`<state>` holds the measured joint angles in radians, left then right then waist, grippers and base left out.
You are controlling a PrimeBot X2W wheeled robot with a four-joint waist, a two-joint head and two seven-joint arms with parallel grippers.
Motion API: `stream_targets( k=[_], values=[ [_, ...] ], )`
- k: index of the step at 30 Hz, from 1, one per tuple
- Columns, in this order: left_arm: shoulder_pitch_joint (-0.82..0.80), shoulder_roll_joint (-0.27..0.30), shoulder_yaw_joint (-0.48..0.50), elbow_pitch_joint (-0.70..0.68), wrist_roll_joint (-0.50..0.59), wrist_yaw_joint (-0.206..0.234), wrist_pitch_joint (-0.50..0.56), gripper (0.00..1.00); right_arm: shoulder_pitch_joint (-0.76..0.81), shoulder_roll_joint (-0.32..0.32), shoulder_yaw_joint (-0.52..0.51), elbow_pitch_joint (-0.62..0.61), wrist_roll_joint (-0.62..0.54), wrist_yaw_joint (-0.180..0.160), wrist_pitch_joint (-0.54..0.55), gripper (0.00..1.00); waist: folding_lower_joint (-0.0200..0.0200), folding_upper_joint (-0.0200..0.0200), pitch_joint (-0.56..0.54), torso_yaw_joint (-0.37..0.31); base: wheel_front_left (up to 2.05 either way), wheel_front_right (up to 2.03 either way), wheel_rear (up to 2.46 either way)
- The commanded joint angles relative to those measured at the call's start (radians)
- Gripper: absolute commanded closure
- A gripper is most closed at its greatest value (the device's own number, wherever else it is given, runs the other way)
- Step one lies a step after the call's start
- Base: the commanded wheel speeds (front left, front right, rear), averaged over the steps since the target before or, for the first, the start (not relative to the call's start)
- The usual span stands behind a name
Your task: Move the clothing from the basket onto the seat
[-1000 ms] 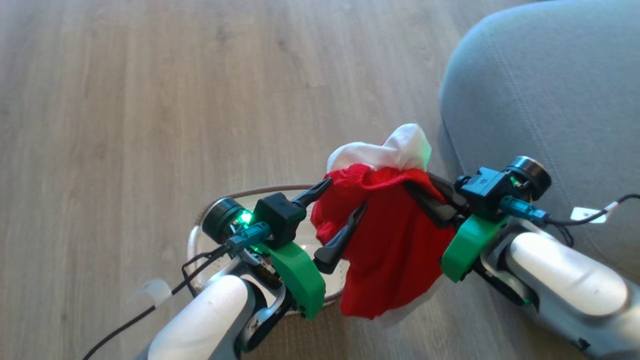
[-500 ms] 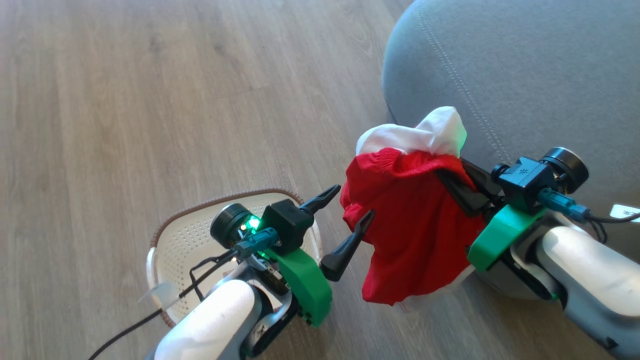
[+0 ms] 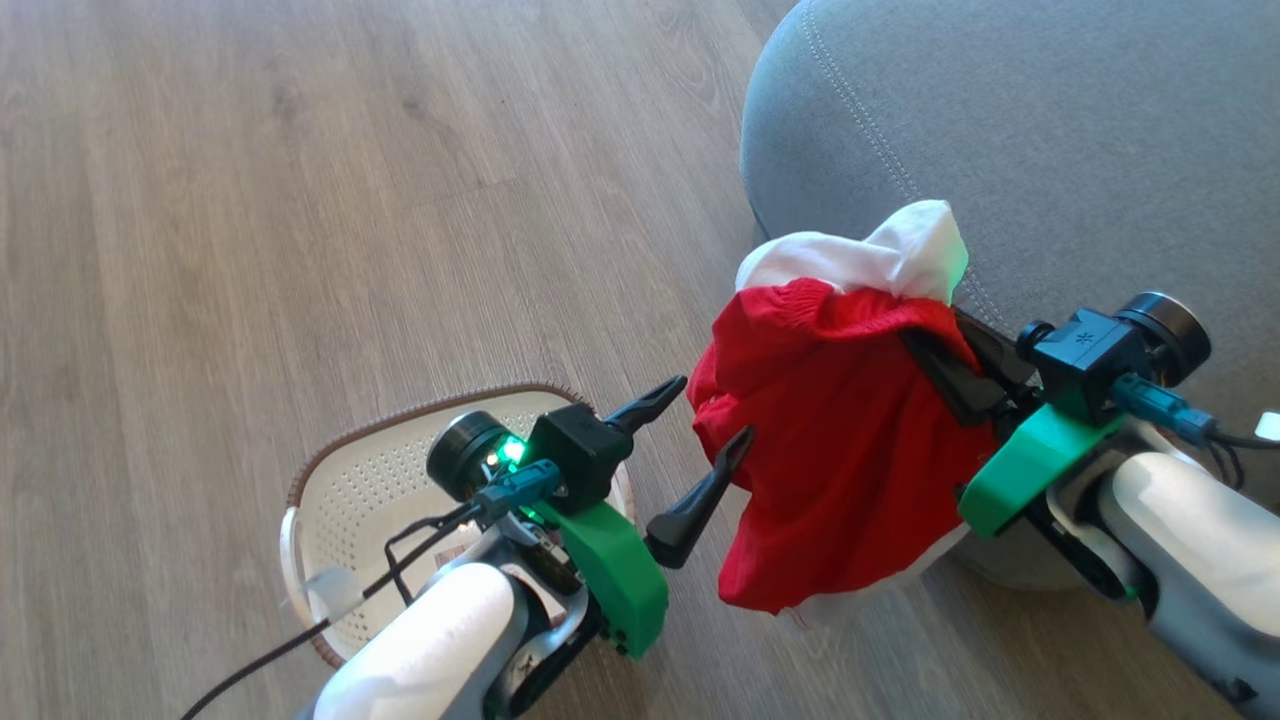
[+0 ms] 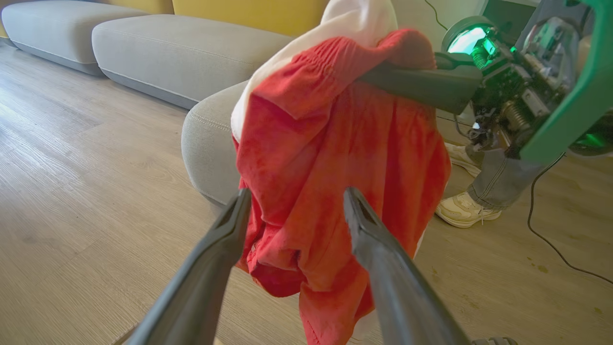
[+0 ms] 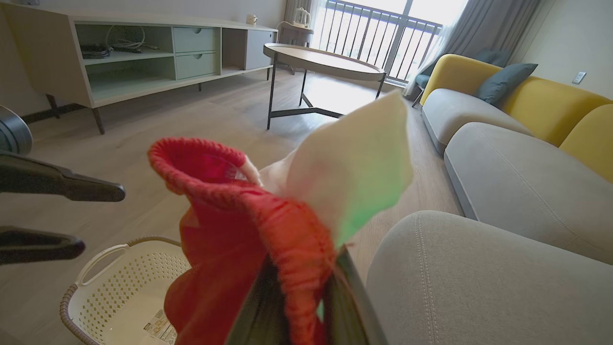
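Note:
The clothing [image 3: 840,440], a red bundle with white panels, hangs in the air from my right gripper [image 3: 925,345], which is shut on its upper edge. It dangles at the near edge of the grey seat [image 3: 1050,150], above the wooden floor. My left gripper [image 3: 712,410] stands open just left of the cloth. In the left wrist view its fingers frame the clothing [image 4: 325,143] without pinching it. The cream basket [image 3: 360,480] sits on the floor at lower left, partly behind my left wrist. Looking along the right wrist, the clothing [image 5: 239,225] covers my fingers, with the basket [image 5: 124,287] below.
More grey sofa cushions [image 4: 182,52] with yellow backs run behind the seat. A round coffee table [image 5: 321,62] and a low sideboard [image 5: 119,52] stand further off. A person's feet in pale shoes [image 4: 464,211] are beyond the clothing, near a black cable [image 4: 555,244].
The head view has shifted, bringing more of the seat and basket into it. The clothing in my right gripper now hangs clear of the basket, against the seat's edge.

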<state>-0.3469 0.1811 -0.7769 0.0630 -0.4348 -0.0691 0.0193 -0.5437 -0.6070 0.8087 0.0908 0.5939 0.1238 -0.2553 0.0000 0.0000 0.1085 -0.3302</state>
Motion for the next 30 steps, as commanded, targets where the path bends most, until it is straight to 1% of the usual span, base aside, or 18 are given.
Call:
stream_targets(
  k=[1, 10, 15, 18, 22, 27, 29, 30],
  values=[
    [-0.035, 0.002, 0.027, -0.032, -0.004, 0.005, -0.007, 0.0, 0.015, -0.027, -0.019, -0.031, -0.004, 0.007, -0.001, 1.0, 0.0, 0.0, 0.0, 0.002, 0.0, 0.0, 0.0],
    [-0.042, 0.005, 0.023, -0.033, -0.007, 0.01, -0.006, 0.0, 0.025, -0.027, -0.049, -0.045, -0.01, 0.007, 0.005, 1.0, 0.0, 0.0, 0.01, 0.014, 0.0, 0.0, 0.0],
    [-0.053, 0.009, 0.021, -0.042, -0.003, 0.011, -0.002, 0.0, 0.031, -0.025, -0.08, -0.052, -0.015, 0.007, 0.004, 1.0, 0.0, 0.0, 0.04, 0.021, 0.0, 0.0, 0.0],
    [-0.066, 0.017, 0.024, -0.052, 0.004, 0.015, 0.003, 0.0, 0.029, -0.016, -0.105, -0.061, -0.025, 0.007, 0.002, 1.0, 0.0, 0.0, 0.077, 0.02, 0.0, 0.0, 0.0],
    [-0.092, 0.028, 0.025, -0.07, 0.017, 0.018, 0.019, 0.0, 0.02, -0.002, -0.162, -0.072, -0.037, 0.007, -0.001, 1.0, 0.0, 0.0, 0.149, 0.014, 0.0, 0.0, 0.0],
    [-0.142, 0.052, 0.03, -0.1, 0.038, 0.017, 0.052, 0.0, -0.015, 0.02, -0.257, -0.088, -0.067, 0.007, -0.004, 1.0, 0.0, 0.0, 0.268, -0.001, 0.0, 0.0, 0.0],
    [-0.166, 0.065, 0.035, -0.114, 0.048, 0.016, 0.068, 0.0, -0.044, 0.031, -0.306, -0.091, -0.072, 0.007, -0.005, 1.0, 0.0, 0.0, 0.322, -0.007, 0.0, 0.0, 0.0],
    [-0.189, 0.075, 0.039, -0.127, 0.056, 0.015, 0.081, 0.0, -0.077, 0.041, -0.357, -0.087, -0.077, 0.007, -0.006, 1.0, 0.0, 0.0, 0.367, -0.012, 0.0, 0.0, 0.0]
  ],
)
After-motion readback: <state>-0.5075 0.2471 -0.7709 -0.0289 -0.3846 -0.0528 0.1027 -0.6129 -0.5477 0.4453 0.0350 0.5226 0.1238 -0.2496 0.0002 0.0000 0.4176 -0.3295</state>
